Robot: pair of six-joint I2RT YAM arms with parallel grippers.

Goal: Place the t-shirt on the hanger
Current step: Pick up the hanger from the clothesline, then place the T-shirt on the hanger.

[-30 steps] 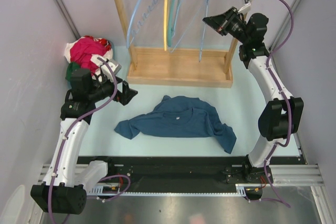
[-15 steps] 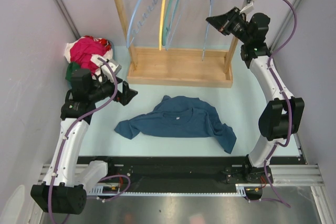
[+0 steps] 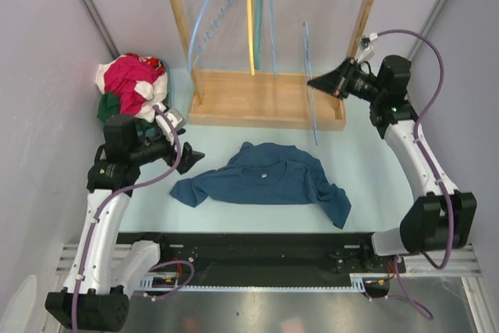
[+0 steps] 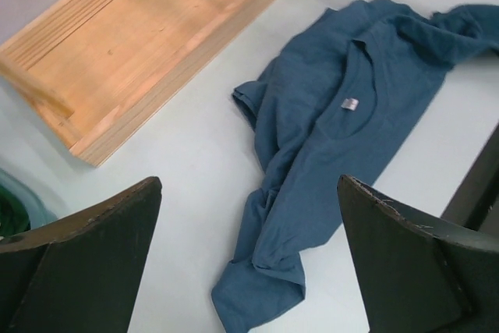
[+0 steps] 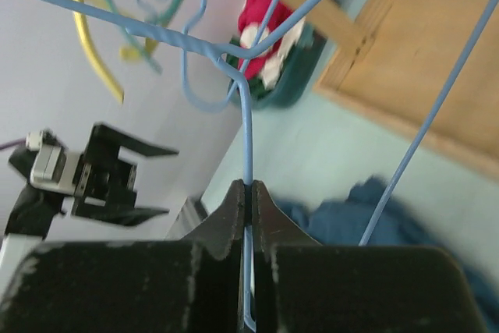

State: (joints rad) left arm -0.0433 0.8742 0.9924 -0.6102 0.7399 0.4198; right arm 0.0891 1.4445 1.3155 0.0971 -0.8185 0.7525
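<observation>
The dark teal-blue t-shirt (image 3: 265, 181) lies crumpled on the pale table in front of the rack, neck and white label facing up. It also shows in the left wrist view (image 4: 343, 130). My right gripper (image 3: 316, 83) is shut on the thin pale-blue wire hanger (image 3: 306, 44). It holds the hanger edge-on in the air, off the rail, above the right end of the rack's base. In the right wrist view the wire (image 5: 248, 130) runs up from my closed gripper (image 5: 249, 186) to the hook. My left gripper (image 3: 191, 155) is open and empty, in the air near the shirt's sleeve (image 4: 257, 286).
A wooden rack (image 3: 265, 99) stands at the back with a thick light-blue hanger (image 3: 204, 21), a yellow hanger (image 3: 250, 21) and a teal hanger (image 3: 258, 5) on its rail. A pile of pink-red, white and green clothes (image 3: 129, 79) sits at the back left.
My right arm has come down and away from the rail with the thin hanger, which now hangs free of the rack. The other hangers swing. My left gripper dropped slightly.
</observation>
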